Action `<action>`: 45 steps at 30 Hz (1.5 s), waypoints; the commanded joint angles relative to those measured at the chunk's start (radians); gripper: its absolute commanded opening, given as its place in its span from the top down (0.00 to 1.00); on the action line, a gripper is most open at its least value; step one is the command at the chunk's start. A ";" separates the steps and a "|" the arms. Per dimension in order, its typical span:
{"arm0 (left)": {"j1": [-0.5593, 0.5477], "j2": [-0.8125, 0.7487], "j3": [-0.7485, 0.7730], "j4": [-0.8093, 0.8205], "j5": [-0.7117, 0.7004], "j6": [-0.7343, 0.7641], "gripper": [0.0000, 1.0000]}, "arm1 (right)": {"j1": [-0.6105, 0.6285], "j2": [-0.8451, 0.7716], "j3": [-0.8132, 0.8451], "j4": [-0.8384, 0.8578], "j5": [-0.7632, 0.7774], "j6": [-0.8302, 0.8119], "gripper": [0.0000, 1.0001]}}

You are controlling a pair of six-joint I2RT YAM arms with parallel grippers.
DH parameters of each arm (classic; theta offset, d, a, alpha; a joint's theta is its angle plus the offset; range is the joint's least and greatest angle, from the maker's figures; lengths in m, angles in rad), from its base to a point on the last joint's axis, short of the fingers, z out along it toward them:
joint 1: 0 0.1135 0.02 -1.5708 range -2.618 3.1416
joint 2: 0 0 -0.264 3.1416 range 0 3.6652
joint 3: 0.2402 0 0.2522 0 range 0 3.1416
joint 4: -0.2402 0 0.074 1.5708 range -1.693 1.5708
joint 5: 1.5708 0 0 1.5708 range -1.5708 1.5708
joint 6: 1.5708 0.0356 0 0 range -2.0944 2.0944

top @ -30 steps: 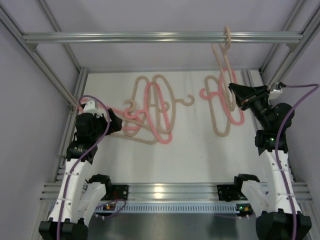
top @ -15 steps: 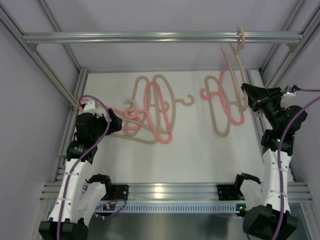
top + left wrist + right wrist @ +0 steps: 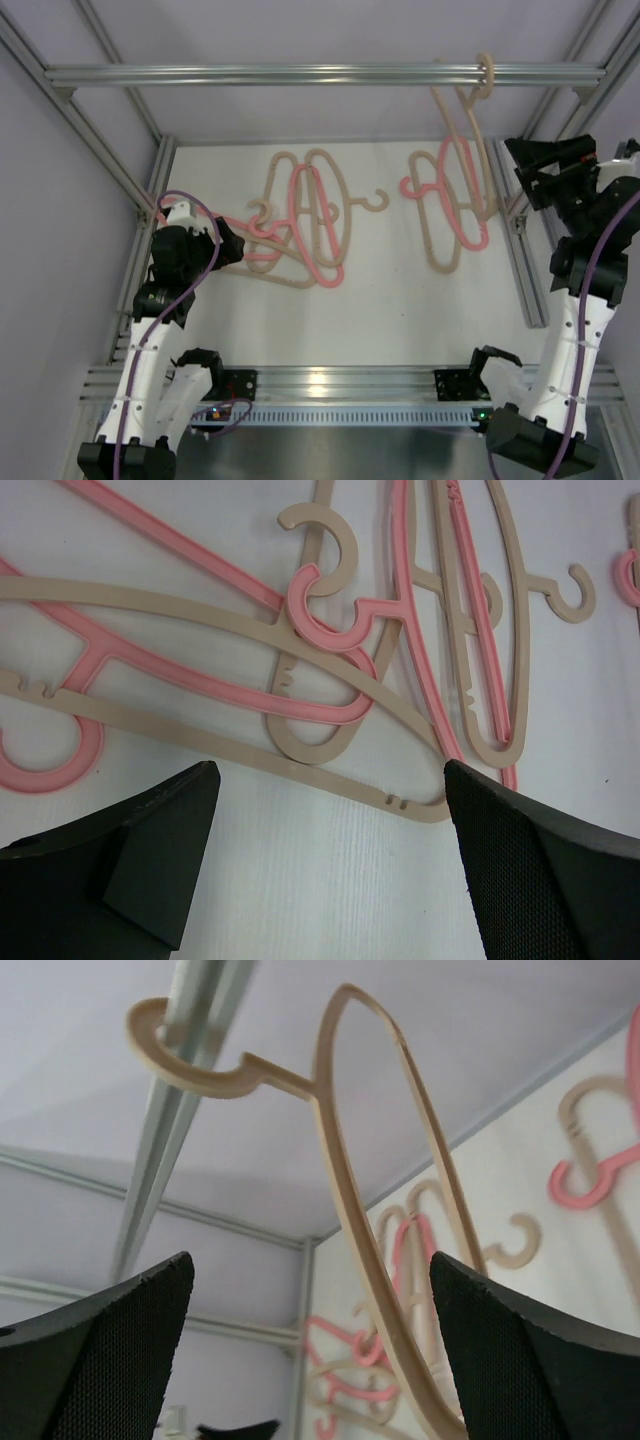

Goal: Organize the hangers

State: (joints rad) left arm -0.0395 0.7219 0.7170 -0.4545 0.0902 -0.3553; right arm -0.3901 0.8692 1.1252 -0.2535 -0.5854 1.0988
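One beige hanger (image 3: 462, 130) hangs by its hook on the top rail (image 3: 300, 75), free of any grip. My right gripper (image 3: 522, 172) stands open just right of it. In the right wrist view that hanger (image 3: 340, 1160) shows in front of the wide gap of the gripper (image 3: 310, 1260), touching neither finger. A pile of beige and pink hangers (image 3: 300, 215) lies on the table's left middle, and a pink and beige pair (image 3: 445, 205) lies right of it. My left gripper (image 3: 238, 250) is open at the pile's left edge, with a beige hanger (image 3: 200, 735) just beyond its fingers (image 3: 160, 830).
Aluminium frame posts and rails enclose the white table (image 3: 400, 300). A side rail (image 3: 525, 270) runs along the right edge under my right arm. The purple back wall lies behind the top rail.
My right gripper has opened and let go of the beige hanger, then drawn back to the right and upward. The hanger now hangs from the rail. The left arm has not moved.
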 commanded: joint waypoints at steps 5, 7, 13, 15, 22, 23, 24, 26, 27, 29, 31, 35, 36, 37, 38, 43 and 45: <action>0.000 -0.012 -0.004 0.053 0.023 0.004 0.02 | 0.022 0.020 0.274 -0.297 0.125 -0.555 0.04; 0.000 -0.010 -0.002 0.053 0.025 0.004 0.02 | 0.077 0.039 0.288 -0.320 0.134 -0.648 0.05; 0.000 -0.009 -0.005 0.051 0.017 0.006 0.02 | 0.426 0.105 0.308 -0.352 0.446 -0.842 0.07; 0.000 -0.010 -0.005 0.051 0.016 0.007 0.02 | 0.491 0.134 0.323 -0.360 0.530 -0.884 0.08; 0.000 -0.012 -0.007 0.053 0.005 0.009 0.02 | 0.635 0.244 0.346 -0.366 0.775 -0.935 0.21; 0.000 -0.010 -0.005 0.053 0.005 0.009 0.02 | 0.640 0.251 0.343 -0.366 0.792 -0.939 0.25; 0.000 -0.012 -0.007 0.051 0.005 0.009 0.02 | 0.642 0.255 0.341 -0.366 0.812 -0.944 0.34; 0.000 -0.010 -0.007 0.053 0.008 0.009 0.02 | 0.643 0.260 0.337 -0.365 0.832 -0.944 0.46; 0.000 -0.010 -0.007 0.051 0.006 0.010 0.02 | 0.643 0.258 0.335 -0.363 0.852 -0.947 0.58; 0.000 -0.007 -0.007 0.051 0.006 0.010 0.02 | 0.643 0.252 0.334 -0.366 0.872 -0.948 0.71; 0.000 -0.009 -0.007 0.051 0.014 0.007 0.02 | 0.642 0.243 0.334 -0.366 0.889 -0.953 0.86; 0.000 -0.007 -0.007 0.051 0.020 0.006 0.02 | 0.619 0.234 0.334 -0.368 0.901 -0.955 1.00; 0.000 -0.007 -0.007 0.051 0.022 0.006 0.02 | 0.593 0.231 0.332 -0.368 0.886 -0.956 1.00; 0.000 -0.006 -0.007 0.051 0.025 0.006 0.02 | 0.574 0.229 0.331 -0.369 0.868 -0.956 1.00; 0.000 -0.004 -0.007 0.051 0.026 0.006 0.02 | 0.556 0.228 0.331 -0.369 0.848 -0.953 1.00; 0.000 -0.001 -0.007 0.053 0.029 0.006 0.02 | 0.401 0.217 0.317 -0.369 0.659 -0.922 1.00; 0.000 -0.002 -0.005 0.053 0.031 0.006 0.02 | 0.334 0.221 0.314 -0.369 0.619 -0.910 1.00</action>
State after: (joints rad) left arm -0.0395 0.7223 0.7166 -0.4541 0.1081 -0.3557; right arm 0.0040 1.1126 1.4094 -0.6155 0.1364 0.1688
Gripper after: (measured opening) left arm 0.983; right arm 0.416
